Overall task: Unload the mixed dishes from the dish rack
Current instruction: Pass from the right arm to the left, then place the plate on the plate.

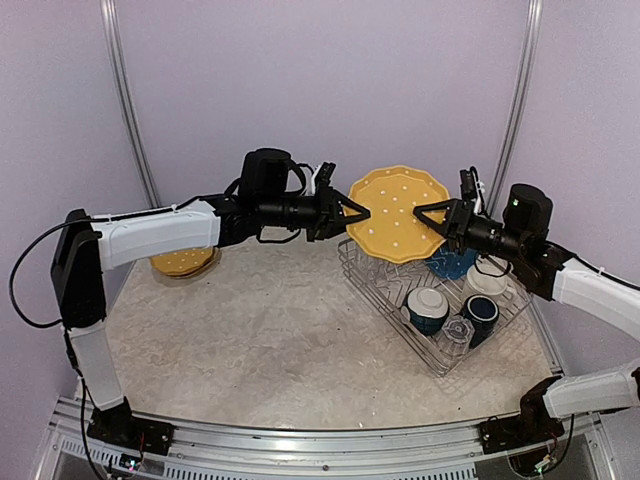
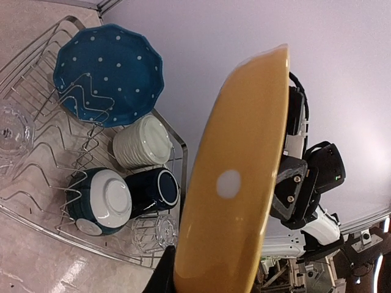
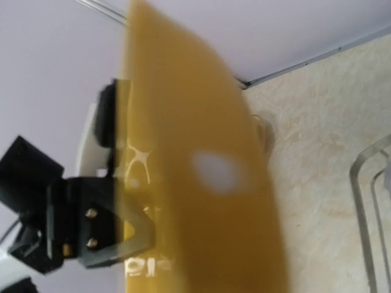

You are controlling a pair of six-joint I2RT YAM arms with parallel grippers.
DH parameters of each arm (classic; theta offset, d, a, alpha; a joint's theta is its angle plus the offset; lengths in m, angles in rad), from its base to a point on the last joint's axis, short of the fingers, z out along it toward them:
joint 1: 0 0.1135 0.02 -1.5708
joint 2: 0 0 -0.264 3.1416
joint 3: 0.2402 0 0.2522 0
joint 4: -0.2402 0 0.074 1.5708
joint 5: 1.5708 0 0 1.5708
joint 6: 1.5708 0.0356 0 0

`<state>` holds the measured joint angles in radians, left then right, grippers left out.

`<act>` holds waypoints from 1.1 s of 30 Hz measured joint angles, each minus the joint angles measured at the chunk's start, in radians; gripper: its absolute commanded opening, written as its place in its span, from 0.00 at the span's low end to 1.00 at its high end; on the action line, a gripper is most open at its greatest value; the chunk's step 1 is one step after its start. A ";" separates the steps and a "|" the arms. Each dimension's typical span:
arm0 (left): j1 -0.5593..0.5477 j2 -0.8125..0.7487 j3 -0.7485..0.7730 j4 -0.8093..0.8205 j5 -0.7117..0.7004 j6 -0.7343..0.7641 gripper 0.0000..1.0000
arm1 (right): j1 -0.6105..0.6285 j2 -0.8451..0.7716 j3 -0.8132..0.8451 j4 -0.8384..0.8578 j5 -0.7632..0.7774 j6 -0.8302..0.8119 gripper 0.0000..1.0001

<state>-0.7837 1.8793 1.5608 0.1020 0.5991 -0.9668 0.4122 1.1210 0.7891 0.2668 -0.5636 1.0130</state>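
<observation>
Hanging upright in the air above the far left corner of the dish rack, the orange plate with white dots sits between both arms, its face turned toward the top camera. The left tool is pinched onto the plate's left rim, and in the left wrist view the plate rises edge-on straight out of that grip. The right tool straddles the opposite rim, but I cannot tell whether its fingers are pressing the plate or only flanking it; its own wrist view is filled by a blurred yellow edge. Inside the rack, the blue white-dotted plate stands in the tines at the far end. Nearer sit the cream mug, the teal bowl upside down, the navy mug and a clear glass, close together. A second orange plate lies flat on the tabletop, well apart on the far left, partly under the left arm.
</observation>
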 measured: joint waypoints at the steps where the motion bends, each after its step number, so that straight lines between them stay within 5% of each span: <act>1: 0.002 -0.001 0.000 -0.010 0.000 -0.011 0.00 | 0.002 0.000 0.000 0.002 0.000 -0.007 0.74; 4: 0.010 -0.004 -0.005 -0.048 -0.010 -0.027 0.00 | 0.006 0.000 0.002 0.011 0.000 -0.055 0.99; 11: 0.111 -0.118 -0.167 -0.134 -0.024 -0.029 0.00 | 0.010 0.000 0.034 -0.059 0.050 -0.168 1.00; 20: 0.505 -0.388 -0.408 -0.390 -0.080 0.042 0.00 | 0.009 -0.057 0.106 -0.235 0.184 -0.346 1.00; 27: 0.760 -0.541 -0.434 -0.522 -0.221 0.058 0.00 | 0.003 -0.066 0.135 -0.332 0.236 -0.416 1.00; 33: 0.897 -0.523 -0.435 -0.566 -0.269 0.043 0.00 | 0.000 -0.097 0.135 -0.369 0.263 -0.434 1.00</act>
<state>0.1135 1.3563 1.1263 -0.4641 0.3302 -0.9237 0.4118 1.0241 0.9245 -0.1024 -0.3004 0.5789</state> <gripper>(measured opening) 0.174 0.997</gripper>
